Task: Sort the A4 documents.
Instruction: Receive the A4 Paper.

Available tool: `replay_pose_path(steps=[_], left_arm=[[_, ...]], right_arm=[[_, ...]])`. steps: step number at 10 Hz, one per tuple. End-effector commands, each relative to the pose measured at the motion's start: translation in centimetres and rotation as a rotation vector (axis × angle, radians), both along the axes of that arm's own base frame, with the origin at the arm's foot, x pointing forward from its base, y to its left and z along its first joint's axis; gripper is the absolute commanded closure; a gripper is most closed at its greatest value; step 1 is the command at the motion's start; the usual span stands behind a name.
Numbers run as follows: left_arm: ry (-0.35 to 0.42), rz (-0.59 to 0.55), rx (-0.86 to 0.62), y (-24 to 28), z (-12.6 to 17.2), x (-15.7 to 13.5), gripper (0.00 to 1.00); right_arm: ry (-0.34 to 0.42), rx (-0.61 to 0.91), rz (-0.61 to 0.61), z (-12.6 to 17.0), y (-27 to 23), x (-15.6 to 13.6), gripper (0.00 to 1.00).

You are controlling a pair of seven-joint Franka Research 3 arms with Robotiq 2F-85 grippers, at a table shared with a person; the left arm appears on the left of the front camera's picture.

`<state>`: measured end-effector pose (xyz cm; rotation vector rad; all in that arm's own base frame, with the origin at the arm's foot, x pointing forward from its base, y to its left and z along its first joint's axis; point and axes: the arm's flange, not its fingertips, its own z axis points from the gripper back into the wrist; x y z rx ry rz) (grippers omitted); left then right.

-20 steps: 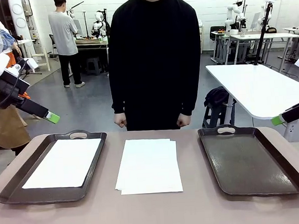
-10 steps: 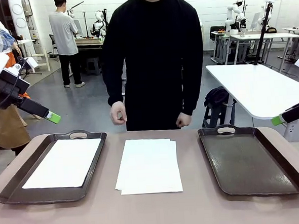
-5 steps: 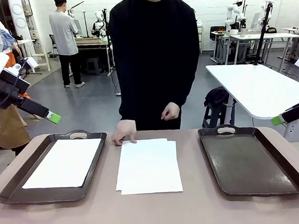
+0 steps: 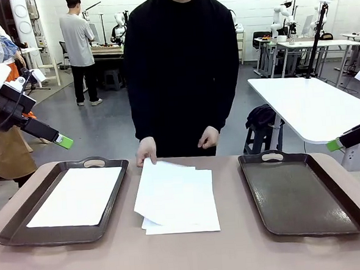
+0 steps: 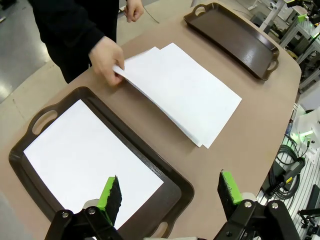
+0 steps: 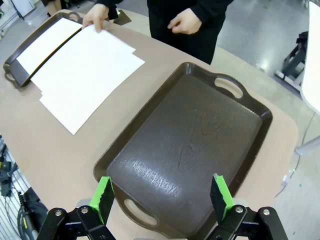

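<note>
A4 documents (image 4: 197, 222) stacked mid desk (image 4: 175, 257); a person's hand (image 4: 147, 151) holds the top sheet (image 4: 168, 188) raised at its far left corner; another sheet (image 4: 77, 196) lies in the left tray (image 4: 14, 228); left tool (image 5: 169, 190) and right tool (image 6: 162, 192) both wide

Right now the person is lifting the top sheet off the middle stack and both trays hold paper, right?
Not both: the left tray holds a sheet, but the right tray holds none, as the right wrist view shows. The person's hand is lifting the top sheet off the middle stack.
</note>
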<state>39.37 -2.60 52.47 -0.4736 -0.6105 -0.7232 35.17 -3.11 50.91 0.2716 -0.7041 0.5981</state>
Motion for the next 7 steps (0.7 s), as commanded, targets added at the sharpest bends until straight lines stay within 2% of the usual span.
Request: replay_pose_path(steps=[1,7], left_arm=[[0.001,-0.001,-0.005,0.03,-0.07,0.01,0.00],[0.001,-0.001,-0.005,0.03,-0.07,0.01,0.00]], right_arm=[[0.005,0.017,0.008,-0.23,-0.02,0.11,0.00],[0.005,0.017,0.008,-0.23,-0.02,0.11,0.00]])
